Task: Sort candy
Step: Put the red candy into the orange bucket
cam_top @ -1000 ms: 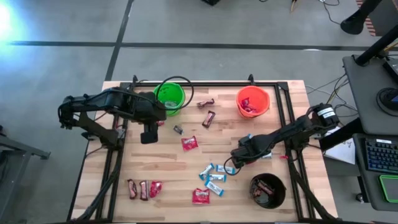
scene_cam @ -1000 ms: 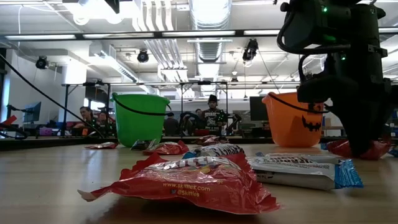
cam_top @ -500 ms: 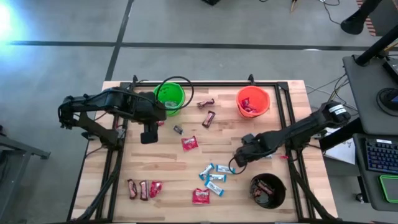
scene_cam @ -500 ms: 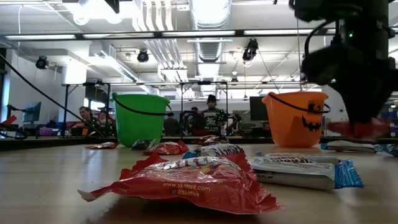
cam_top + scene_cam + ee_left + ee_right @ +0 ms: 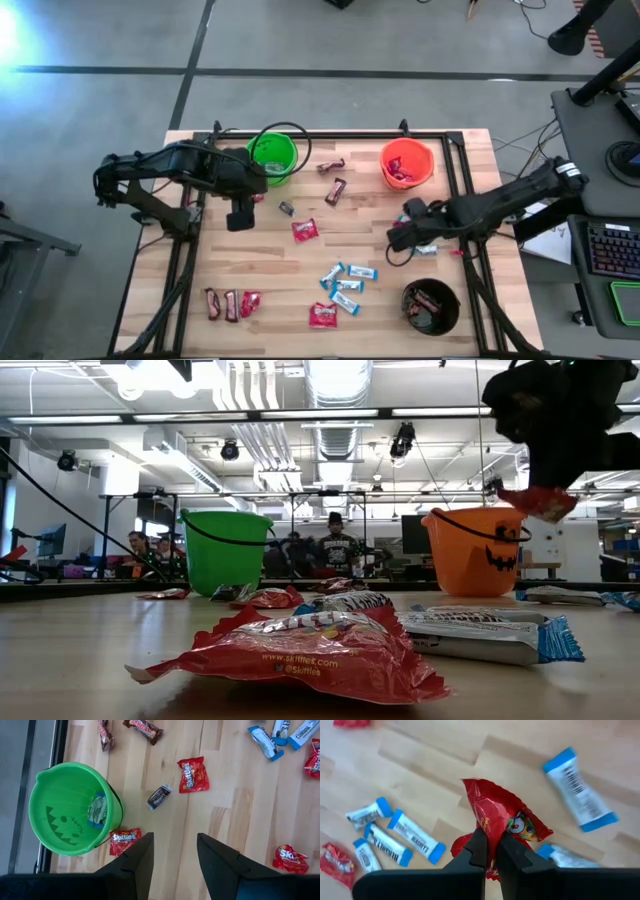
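Wooden desk (image 5: pixel 280 255) in a big open workshop, with people sitting at benches far behind it in the low view. Candy lies scattered over the planks: blue-and-white bars (image 5: pixel 345 285) in a loose bunch near the middle, a red packet (image 5: pixel 304 230) above them, another red one (image 5: pixel 322 316) at the near edge, brown bars (image 5: pixel 335 190) between the two far buckets, and a few more pieces (image 5: pixel 229 303) at the near left.

Right gripper (image 5: pixel 490 851) is up off the desk, between the orange bucket (image 5: pixel 406 163) and the black bucket (image 5: pixel 430 306), its fingers (image 5: pixel 476 849) pressed together on a crumpled red packet (image 5: pixel 502 822) that hangs in the air; in the low view the packet dangles in front of the orange bucket's rim. Blue bars lie on the wood below it.

Left gripper (image 5: pixel 173 851) hangs beside the green bucket (image 5: pixel 272 155), fingers (image 5: pixel 139 857) spread with nothing between them. A blue-wrapped piece (image 5: pixel 98 811) sits inside the green bucket, a red packet (image 5: pixel 123 839) lies just beside its wall, and a small dark piece (image 5: pixel 159 796) is near that
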Controlling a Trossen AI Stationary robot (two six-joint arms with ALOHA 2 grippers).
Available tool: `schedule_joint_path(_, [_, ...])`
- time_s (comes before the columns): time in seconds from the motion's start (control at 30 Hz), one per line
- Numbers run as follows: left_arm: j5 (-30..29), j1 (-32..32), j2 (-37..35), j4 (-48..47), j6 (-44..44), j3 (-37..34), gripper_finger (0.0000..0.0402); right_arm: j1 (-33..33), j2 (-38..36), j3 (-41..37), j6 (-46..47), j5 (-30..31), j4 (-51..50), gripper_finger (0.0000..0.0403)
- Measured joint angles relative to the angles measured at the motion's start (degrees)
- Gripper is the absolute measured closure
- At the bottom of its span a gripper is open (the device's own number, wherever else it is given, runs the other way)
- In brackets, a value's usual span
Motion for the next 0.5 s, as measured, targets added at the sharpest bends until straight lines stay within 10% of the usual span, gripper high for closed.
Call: schedule_joint_path(0.5, [0.0, 0.0, 0.0, 2.0, -1.7, -0.1, 0.0269, -10.9, -9.8, 0.0, -10.5, 4.7, -5.5, 0.0390])
